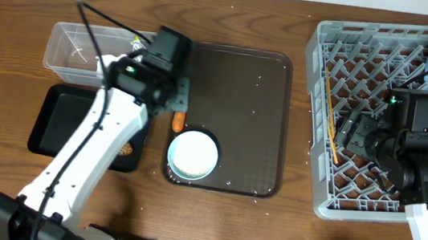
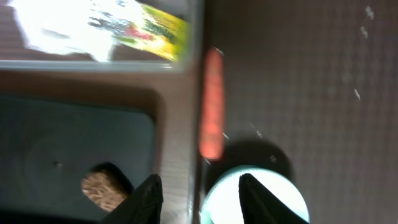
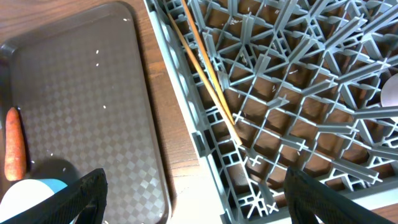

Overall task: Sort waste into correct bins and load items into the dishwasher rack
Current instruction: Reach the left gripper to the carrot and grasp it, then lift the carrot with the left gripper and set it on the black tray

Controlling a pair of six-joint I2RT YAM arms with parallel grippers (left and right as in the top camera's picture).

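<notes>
The left hand (image 2: 199, 180) hangs released and empty near the carrot (image 2: 211, 106), which lies at the brown tray's (image 1: 264, 101) left edge, just beside the bowl (image 1: 192, 154). The right hand (image 3: 196, 179), spread wide and empty, hovers over the rack (image 1: 315, 83), where the chopsticks (image 3: 208, 74) lie.
</notes>
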